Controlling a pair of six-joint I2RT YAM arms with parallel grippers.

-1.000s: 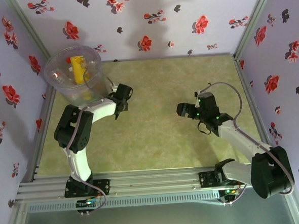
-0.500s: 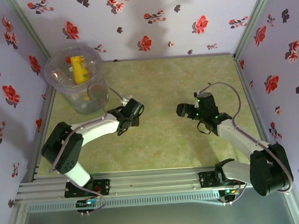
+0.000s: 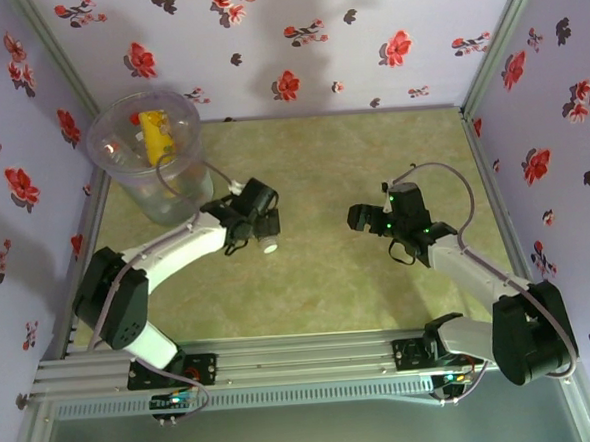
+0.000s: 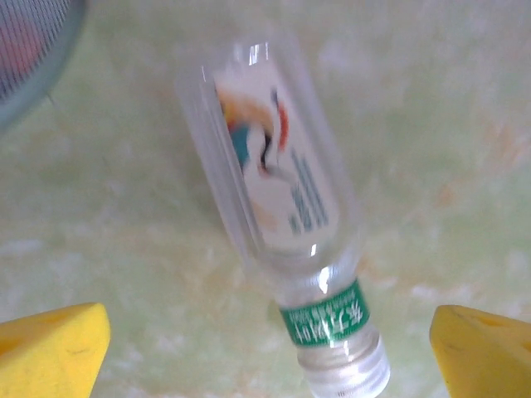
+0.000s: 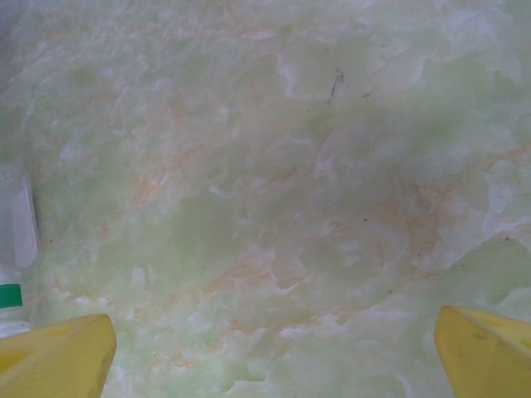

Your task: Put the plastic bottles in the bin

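A clear plastic bottle [image 4: 274,191] with a white printed label, a green neck band and a pale cap lies on the green table. My left gripper [image 4: 265,356] hangs open over its neck, yellow fingertips [image 4: 50,348] wide on either side, not touching it. From above, just the bottle's cap [image 3: 270,248] pokes out below the left gripper [image 3: 258,225]. The bin [image 3: 92,143] stands at the back left with a yellow bottle [image 3: 155,137] inside. My right gripper [image 3: 360,217] is open over bare table, and the same bottle's edge [image 5: 15,249] shows left of the right gripper [image 5: 270,356].
Flowered walls close in the table on the left, back and right. The bin's rim [image 4: 25,58] shows at the top left of the left wrist view, close to the bottle's base. Bare green surface lies between the two grippers.
My left arm swung away from the bin toward the table's middle and its jaws opened wide. A bottle cap now shows beneath it. The right arm has not moved.
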